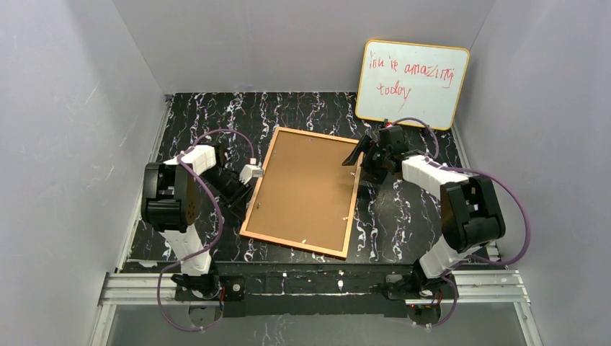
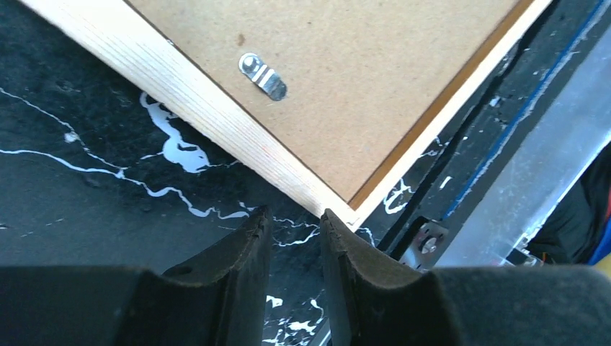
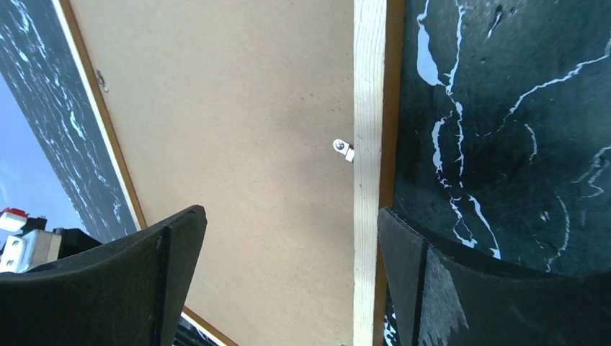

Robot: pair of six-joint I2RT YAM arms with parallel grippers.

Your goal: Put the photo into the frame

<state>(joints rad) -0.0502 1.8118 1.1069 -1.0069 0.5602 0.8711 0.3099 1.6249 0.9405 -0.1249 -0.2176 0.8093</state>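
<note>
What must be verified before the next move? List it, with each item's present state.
1. Frame lying back-up on the table: ok.
2. Photo located: not ok, no view shows it.
3. Right gripper open, straddling the frame's right rail: ok.
4. Left gripper empty, fingers slightly apart, at a frame corner: ok.
5. Clip released from the backing board: cannot tell.
</note>
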